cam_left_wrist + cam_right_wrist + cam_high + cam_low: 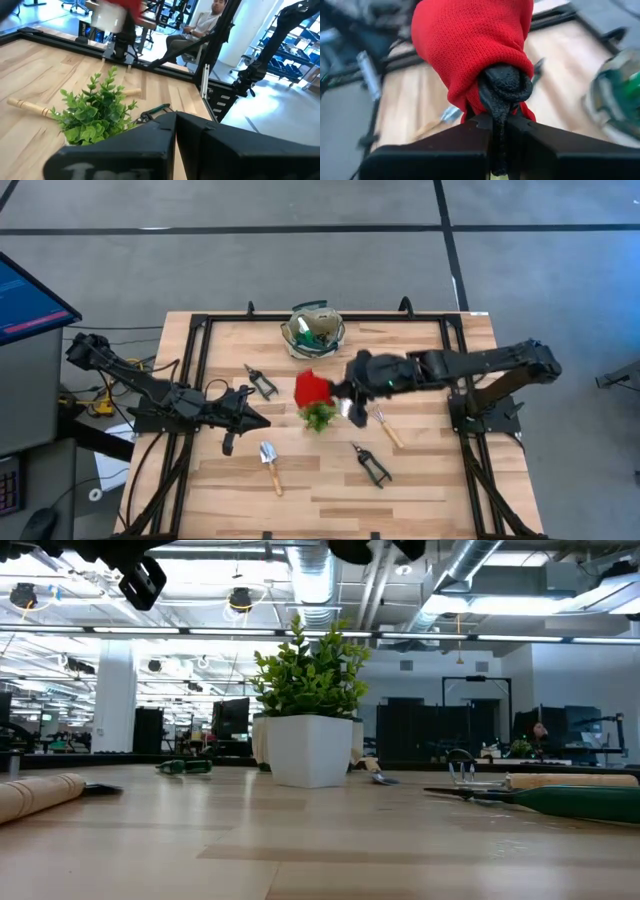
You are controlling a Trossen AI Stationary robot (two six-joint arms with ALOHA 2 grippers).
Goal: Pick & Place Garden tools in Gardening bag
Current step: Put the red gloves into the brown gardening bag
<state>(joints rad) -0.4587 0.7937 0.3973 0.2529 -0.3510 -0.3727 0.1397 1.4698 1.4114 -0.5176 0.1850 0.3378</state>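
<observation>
Holding the red gloves (312,387) tight in its closed fingers, right gripper (343,393) up above the little green plant (318,416) mid-table, gardening bag (313,329) near the far edge, left gripper (252,420) closed, waiting beside a trowel (270,463)

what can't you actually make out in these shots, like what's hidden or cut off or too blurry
- Gardening bag: its contents are too small to name in the high view; blurred at the edge of the right wrist view.
- Red gloves: they cover the upper middle of the right wrist view, hiding part of the table behind; whether one or two, cannot tell.
- Left gripper: its own body blocks part of the table in the left wrist view.
- Both grippers: cut off by the low view's top edge.
</observation>
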